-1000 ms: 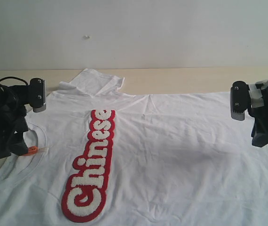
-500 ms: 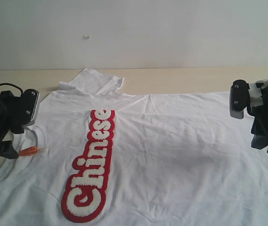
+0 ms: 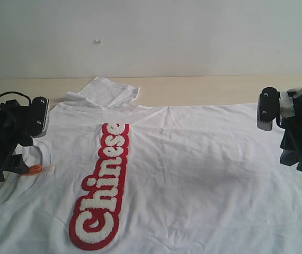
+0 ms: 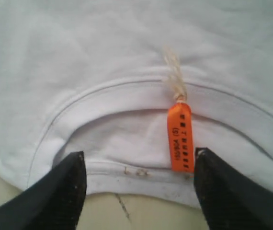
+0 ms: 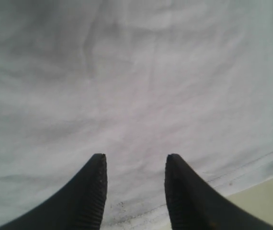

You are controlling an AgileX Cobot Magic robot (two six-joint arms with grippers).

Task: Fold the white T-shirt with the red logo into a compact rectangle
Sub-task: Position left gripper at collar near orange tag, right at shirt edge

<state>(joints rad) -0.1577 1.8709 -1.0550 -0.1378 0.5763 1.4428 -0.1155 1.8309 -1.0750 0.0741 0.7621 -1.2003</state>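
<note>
A pale wall (image 3: 167, 37) is seen at the back, and a light wooden tabletop (image 3: 204, 87) is laid out below it. The white T-shirt (image 3: 193, 159) is spread flat and wrinkled across most of the tabletop. Its collar (image 3: 47, 153) is turned to the left edge and one sleeve (image 3: 106, 92) is bunched toward the far edge. The red logo (image 3: 103, 185) is stretched from the near edge toward the far one, left of the middle.

Now the arms. The left gripper (image 3: 14, 163) is held low over the collar, tilted down at the left edge. In the left wrist view its fingers (image 4: 72, 187) are parted wide astride the neckband. Nothing is pinched, and the orange tag (image 4: 180, 139) is caught just beside one finger.

The right gripper (image 3: 299, 159) is poised at the right edge, over the shirt's hem (image 5: 251, 163). Its tips are set partly apart, only flat cloth is seen between them, and nothing is gripped.
</note>
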